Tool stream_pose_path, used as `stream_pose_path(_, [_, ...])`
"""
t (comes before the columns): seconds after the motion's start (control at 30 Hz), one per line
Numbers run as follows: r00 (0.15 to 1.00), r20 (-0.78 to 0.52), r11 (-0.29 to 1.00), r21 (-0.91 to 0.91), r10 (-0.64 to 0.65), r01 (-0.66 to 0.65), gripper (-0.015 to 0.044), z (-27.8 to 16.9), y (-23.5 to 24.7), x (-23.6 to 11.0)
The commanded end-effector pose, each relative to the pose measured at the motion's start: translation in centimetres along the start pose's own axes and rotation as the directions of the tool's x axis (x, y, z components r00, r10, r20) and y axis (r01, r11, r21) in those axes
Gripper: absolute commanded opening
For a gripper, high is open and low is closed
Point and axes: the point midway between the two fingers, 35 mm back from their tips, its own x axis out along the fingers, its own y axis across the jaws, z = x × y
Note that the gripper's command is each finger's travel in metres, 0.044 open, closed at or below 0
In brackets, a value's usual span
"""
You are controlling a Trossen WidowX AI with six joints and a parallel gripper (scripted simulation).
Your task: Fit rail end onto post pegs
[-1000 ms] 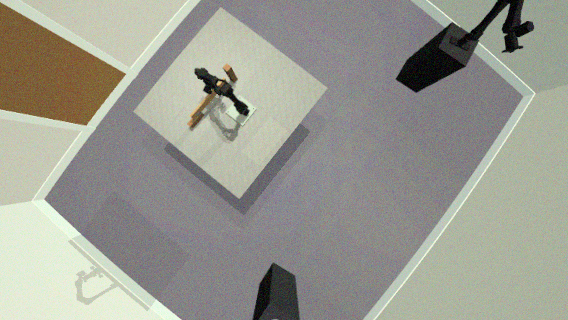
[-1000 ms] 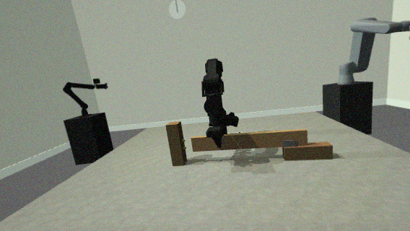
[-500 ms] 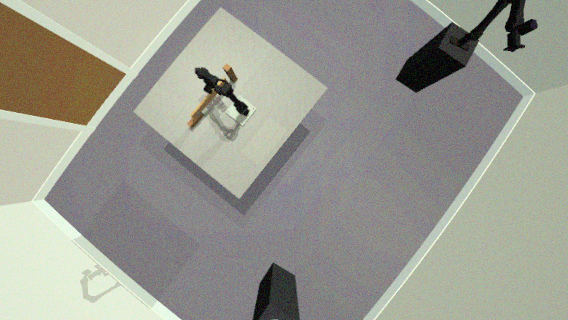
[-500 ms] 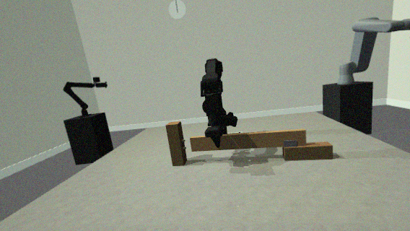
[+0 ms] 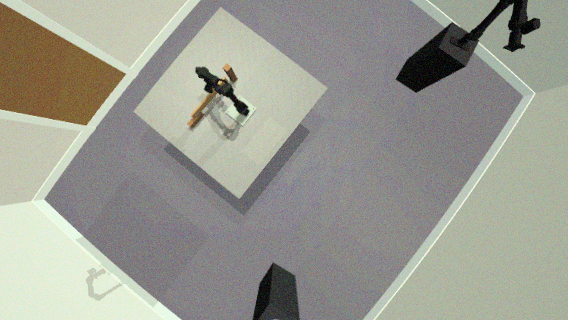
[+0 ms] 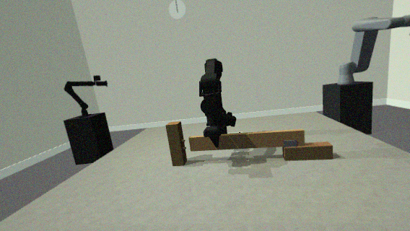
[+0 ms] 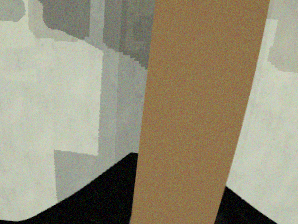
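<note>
The long wooden rail point(image 5: 201, 109) point(image 6: 267, 138) point(image 7: 200, 90) is held up off the table at its near end. My gripper point(image 6: 215, 142) point(image 7: 159, 165) is shut on the rail, closer to its post end. The upright post point(image 5: 230, 73) point(image 6: 175, 144) stands at the left in the exterior view, its two small pegs point(image 6: 184, 144) pointing towards the rail end. A narrow gap shows between pegs and rail end, roughly at the same height. The far end is at the grey bracket point(image 6: 289, 143) on the footboard block point(image 6: 308, 151); its seating is partly hidden. The rail looks nearly level. Its holes are hidden.
The arm rises from a pale base plate point(image 5: 242, 120) on the table point(image 5: 270, 135), beside the rail. Other robots stand on black pedestals point(image 6: 88, 138) point(image 6: 348, 105) away from the table. Arm shadows lie under the rail.
</note>
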Motion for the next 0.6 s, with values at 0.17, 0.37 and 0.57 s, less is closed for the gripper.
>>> stream_pose_path(0.17, [1.0, 0.001, 1.0, -0.004, -0.006, 0.006, 0.0, -0.33, 0.01, -0.2])
stream_pose_path(0.37, [1.0, 0.001, 1.0, -0.004, -0.006, 0.006, 0.0, -0.51, 0.01, -0.13])
stream_pose_path(0.57, [1.0, 0.001, 1.0, -0.004, -0.006, 0.006, 0.0, -0.68, 0.0, -0.05])
